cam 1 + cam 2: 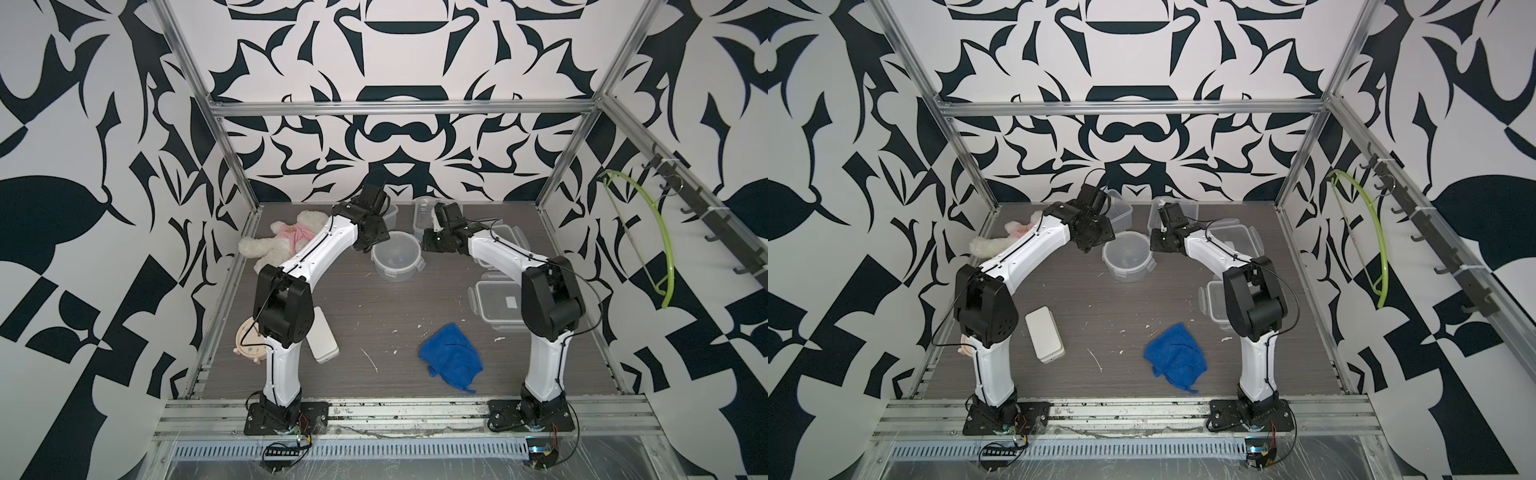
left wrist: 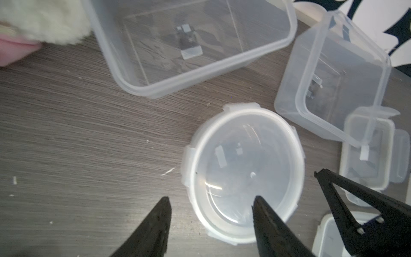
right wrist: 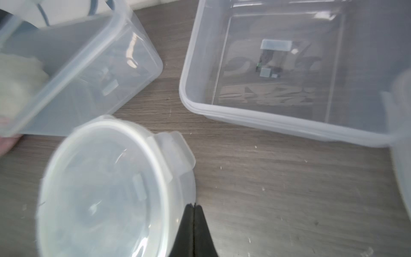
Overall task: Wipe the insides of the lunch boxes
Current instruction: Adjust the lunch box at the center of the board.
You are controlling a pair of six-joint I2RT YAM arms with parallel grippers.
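One round box (image 1: 397, 255) sits on the table (image 1: 353, 316), with the left gripper (image 2: 211, 198) spread apart over its left rim and the right gripper (image 3: 194, 207) closed and empty at its right side.

**Two high views, two close ones**

Both top views look steeply down from high over the front edge, far enough to hold the whole table (image 1: 374, 316), the left arm (image 1: 309, 253) and the right arm (image 1: 498, 249). Each wrist camera looks down from very near. All four share the round lunch box (image 1: 395, 266), at upper centre in both top views.
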